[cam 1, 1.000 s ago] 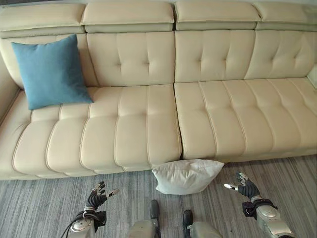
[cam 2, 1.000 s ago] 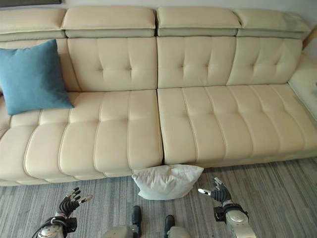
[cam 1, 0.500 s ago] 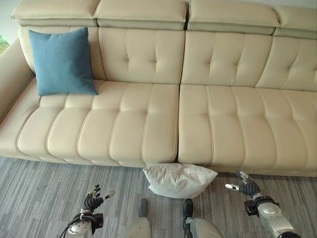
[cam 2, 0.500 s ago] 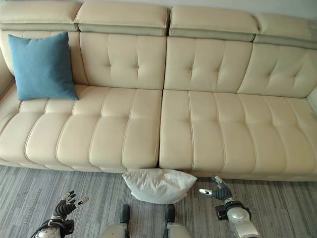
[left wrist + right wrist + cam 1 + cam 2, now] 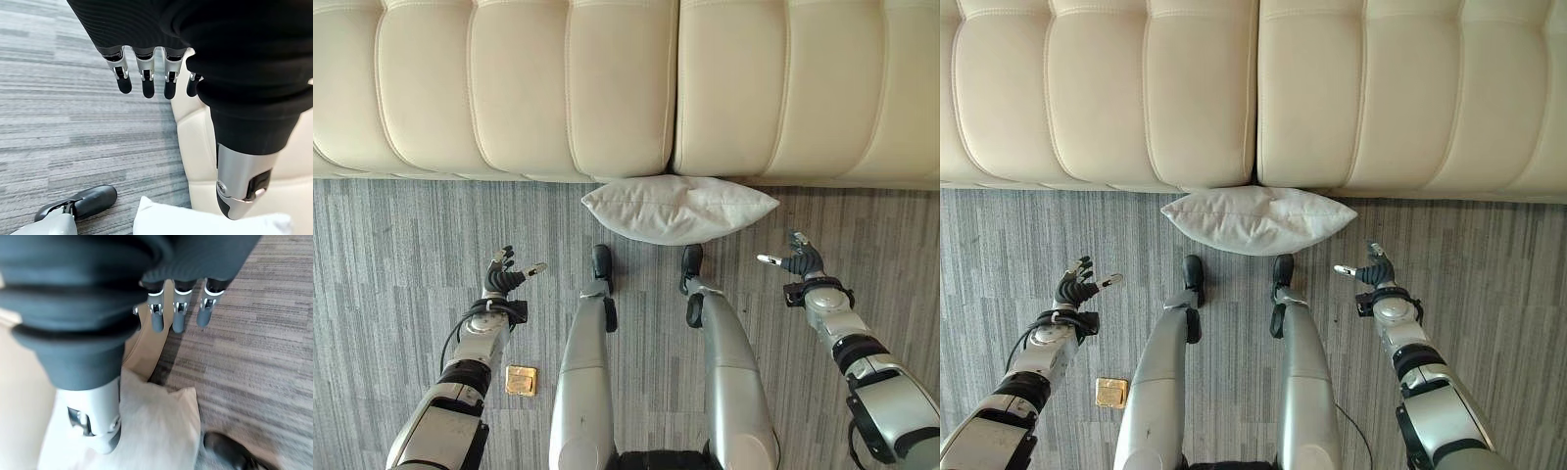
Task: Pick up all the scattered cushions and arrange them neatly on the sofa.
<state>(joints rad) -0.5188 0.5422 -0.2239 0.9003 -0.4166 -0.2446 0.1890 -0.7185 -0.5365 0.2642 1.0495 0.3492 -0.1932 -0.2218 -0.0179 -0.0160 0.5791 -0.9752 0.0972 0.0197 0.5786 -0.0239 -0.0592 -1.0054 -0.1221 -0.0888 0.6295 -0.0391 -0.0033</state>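
White cushion (image 5: 679, 208) lies on the floor (image 5: 401, 235) mid-frame against the sofa (image 5: 509, 88). Left hand (image 5: 501, 281) and right hand (image 5: 797, 261) flank it, fingers released, nothing held. Approach step; next, both should close in and scoop.

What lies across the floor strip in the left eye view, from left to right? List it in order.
Left hand → small gold square on the carpet → white cushion against the sofa front → right hand. Both hands hover open, clear of the cushion.
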